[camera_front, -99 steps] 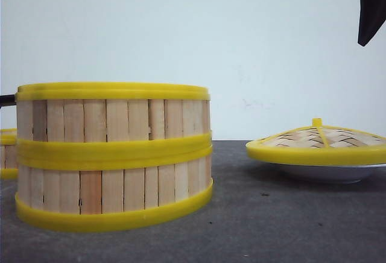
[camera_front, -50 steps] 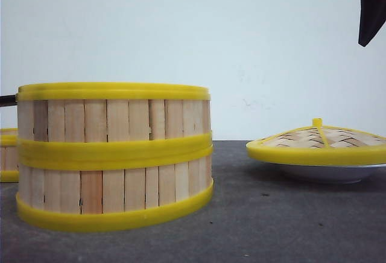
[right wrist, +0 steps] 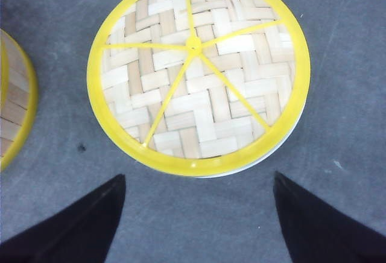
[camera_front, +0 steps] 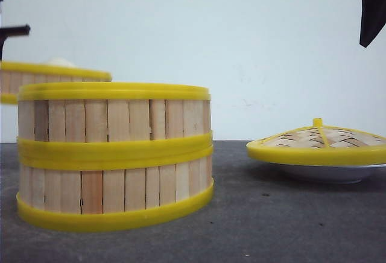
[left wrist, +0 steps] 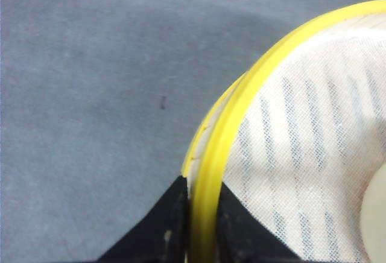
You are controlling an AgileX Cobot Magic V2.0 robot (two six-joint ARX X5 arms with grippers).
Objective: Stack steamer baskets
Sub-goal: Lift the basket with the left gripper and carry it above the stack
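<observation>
Front view: a third basket (camera_front: 51,81) hangs in the air at the far left, behind and partly hidden by the stack (camera_front: 114,154) of two baskets standing on the grey counter (camera_front: 271,227). A pale rounded thing shows just above the raised basket's rim. In the left wrist view the left gripper (left wrist: 194,227) is clamped on that basket's yellow rim, one black finger (left wrist: 160,227) outside the wall and the other inside; a white cloth liner with faint stripes covers the floor, with a pale round edge at one side. The stack's walls are vertical pale wooden slats bound by yellow rings. To the right, well apart, a domed woven lid (camera_front: 319,139) with a yellow rim rests on a shallow white plate (camera_front: 329,172). The right gripper (right wrist: 196,215) hovers wide open above the lid, holding nothing.
</observation>
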